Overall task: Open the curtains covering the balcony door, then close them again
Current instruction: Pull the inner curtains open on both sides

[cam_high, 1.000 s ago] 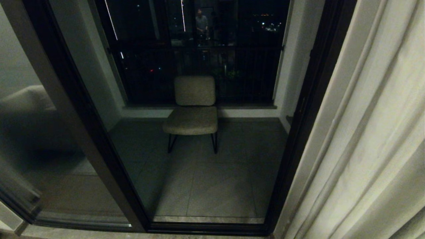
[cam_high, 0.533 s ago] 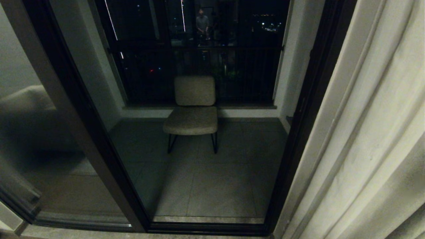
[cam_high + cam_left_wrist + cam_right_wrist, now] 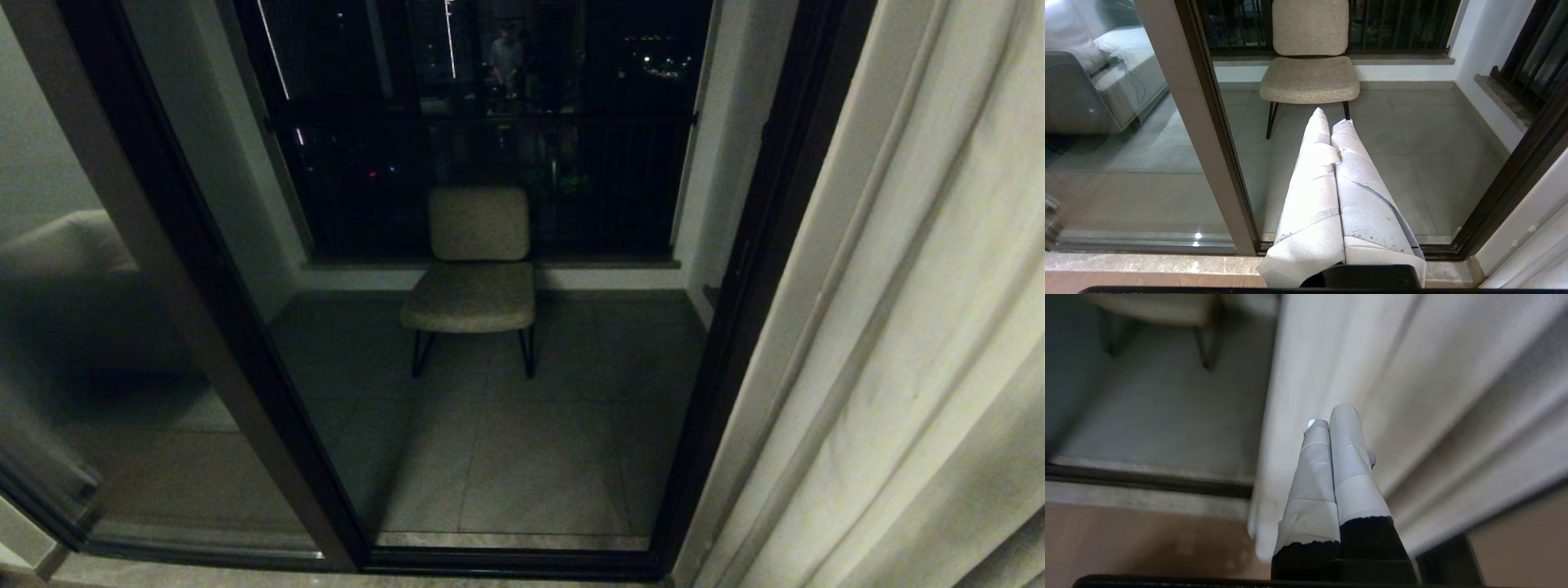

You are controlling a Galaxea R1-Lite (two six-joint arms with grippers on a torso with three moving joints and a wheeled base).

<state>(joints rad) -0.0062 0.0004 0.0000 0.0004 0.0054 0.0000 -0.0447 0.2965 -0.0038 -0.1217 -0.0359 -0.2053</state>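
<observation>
Cream cloth is hanging down my right side: the curtains [image 3: 914, 343] are bunched there, so the balcony door [image 3: 506, 343] is showing, with a chair [image 3: 478, 261] outside. Since a second ago, the folds are looking a bit smoother. I am thinking the opening part is done and closing comes next. My right gripper [image 3: 1333, 416] is pinched shut, holding nothing, right by the cloth. My left gripper [image 3: 1333, 116] is shut too, pointing at the chair.
</observation>
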